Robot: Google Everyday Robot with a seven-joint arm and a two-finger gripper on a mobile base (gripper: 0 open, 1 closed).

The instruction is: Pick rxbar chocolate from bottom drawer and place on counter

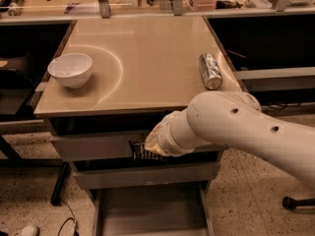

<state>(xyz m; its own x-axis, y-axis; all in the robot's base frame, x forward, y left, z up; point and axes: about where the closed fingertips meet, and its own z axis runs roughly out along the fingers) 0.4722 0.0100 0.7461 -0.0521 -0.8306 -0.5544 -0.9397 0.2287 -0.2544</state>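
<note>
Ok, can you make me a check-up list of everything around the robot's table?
Surface: counter, glossy beige, holding a bowl and a can.
Job's things: bottom drawer pulled open, grey floor showing; rxbar chocolate not seen.
Clutter: white bowl upright at left; silver can lying on its side at right.
Grippers: gripper in front of the upper drawers, below the counter's edge.
Cables: black cable on the floor, lower left.
Surroundings: speckled floor; cluttered bench behind.

The arm (221,124) is a thick, smooth tube in creamy white, rounded like a sleeve, with two small dark holes on its upper side. A ringed wrist narrows toward the dark, ribbed gripper (139,151), which is just before the grey drawer fronts (93,146).
</note>
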